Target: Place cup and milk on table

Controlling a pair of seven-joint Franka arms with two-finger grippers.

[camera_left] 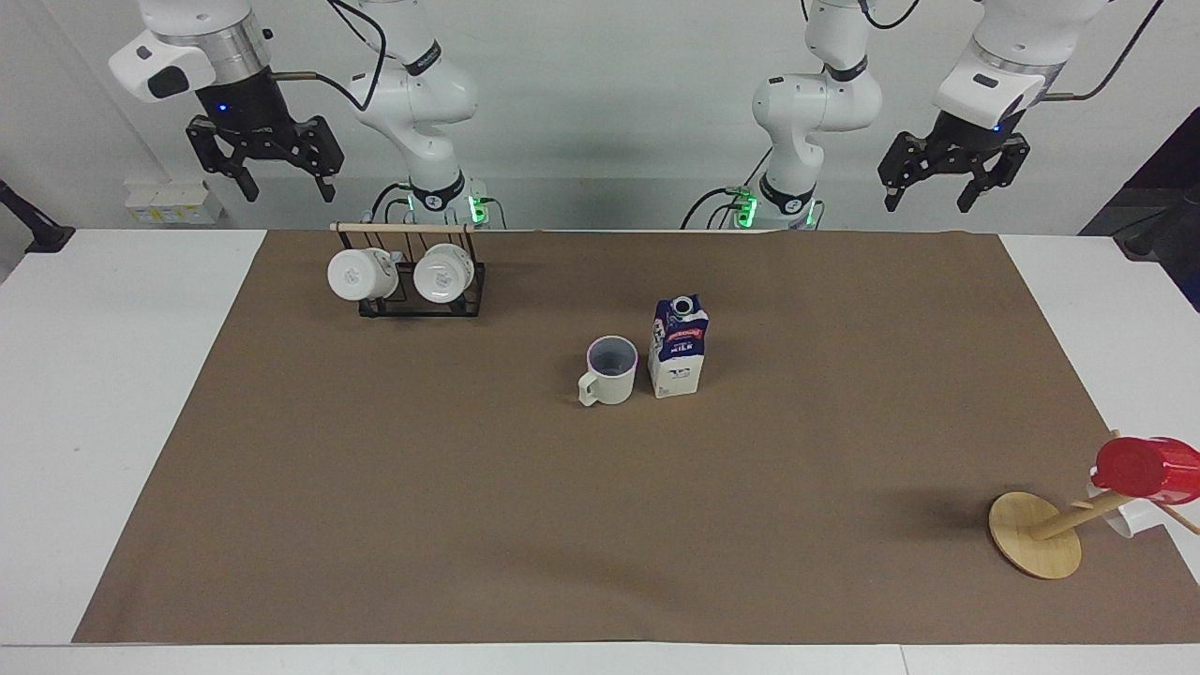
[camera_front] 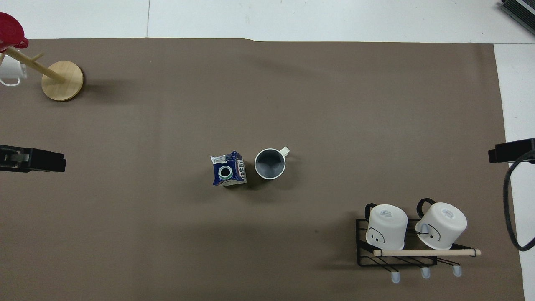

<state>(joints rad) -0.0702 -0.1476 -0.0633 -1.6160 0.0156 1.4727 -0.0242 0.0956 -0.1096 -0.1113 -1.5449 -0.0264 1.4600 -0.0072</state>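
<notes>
The cream-white cup (camera_left: 609, 373) (camera_front: 270, 163) stands upright on the brown sheet of the table (camera_left: 469, 525) near its middle. Its handle points away from the robots. The milk (camera_left: 679, 347) (camera_front: 228, 169), a blue-topped carton, stands upright right beside the cup, toward the left arm's end. My left gripper (camera_left: 930, 195) hangs open and empty, high over the left arm's end of the table. Open and empty as well, my right gripper (camera_left: 289, 190) hangs high by the rack's end. Neither gripper is close to the cup or the milk.
A black wire rack (camera_left: 422, 298) with two white mugs on their sides stands near the robots at the right arm's end. A wooden stand (camera_left: 1034, 536) leans at the left arm's end, far from the robots, carrying a red cup (camera_left: 1139, 466).
</notes>
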